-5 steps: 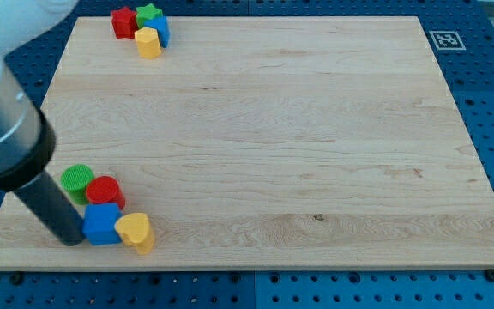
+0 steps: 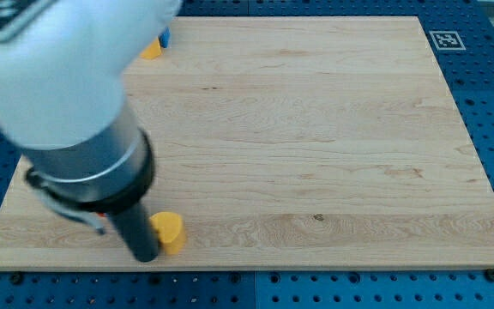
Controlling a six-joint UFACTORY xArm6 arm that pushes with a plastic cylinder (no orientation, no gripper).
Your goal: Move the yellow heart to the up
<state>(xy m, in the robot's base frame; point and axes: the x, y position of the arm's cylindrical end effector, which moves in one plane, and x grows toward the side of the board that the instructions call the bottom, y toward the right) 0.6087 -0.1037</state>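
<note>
The yellow heart (image 2: 169, 232) lies near the view's bottom left of the wooden board (image 2: 316, 129). My tip (image 2: 145, 256) stands right against its left side, slightly below it. The arm's large body covers the view's left, hiding the blocks that lay beside the heart. Only a sliver of red (image 2: 101, 225) peeks out left of the rod.
At the view's top left, parts of a yellow block (image 2: 151, 50) and a blue block (image 2: 165, 37) show past the arm; the rest of that cluster is hidden. A marker tag (image 2: 445, 39) sits at the board's top right corner.
The arm swept to the right, from left of the blue block to the heart's left side. The heart shifted right. The green, red and blue blocks are now hidden behind the arm.
</note>
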